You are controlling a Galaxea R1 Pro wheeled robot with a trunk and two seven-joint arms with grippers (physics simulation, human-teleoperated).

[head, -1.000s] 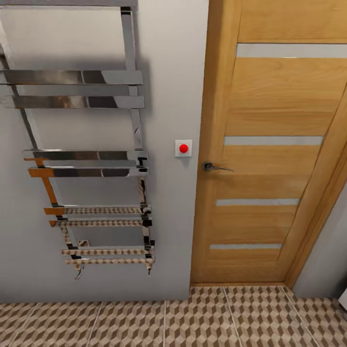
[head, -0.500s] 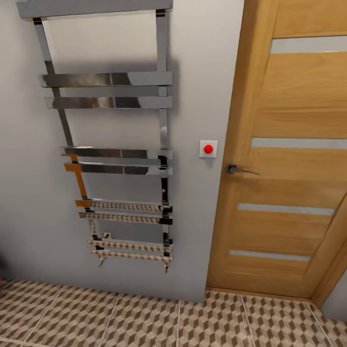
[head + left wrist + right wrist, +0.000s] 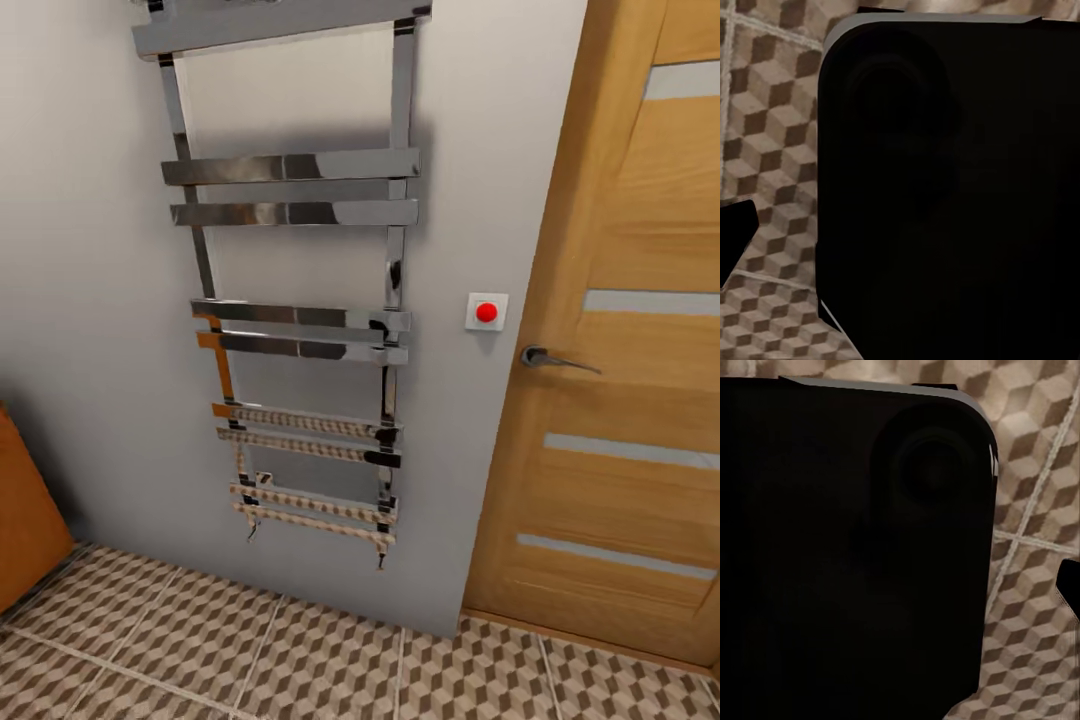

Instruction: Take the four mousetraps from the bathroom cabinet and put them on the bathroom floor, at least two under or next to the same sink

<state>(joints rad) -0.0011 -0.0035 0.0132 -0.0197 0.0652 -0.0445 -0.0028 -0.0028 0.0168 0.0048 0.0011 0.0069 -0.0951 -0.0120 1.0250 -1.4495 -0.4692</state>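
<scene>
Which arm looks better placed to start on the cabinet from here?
Tentatively the left. An orange-brown corner, likely the cabinet, sits at the head view's left edge, on the robot's left side. Both wrist views show a dark body over the bathroom floor, so neither arm appears extended yet.

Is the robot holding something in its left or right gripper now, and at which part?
It cannot be told. Both wrist views are mostly blocked by a dark body over the bathroom floor. The head view shows a towel rail and a door.
</scene>
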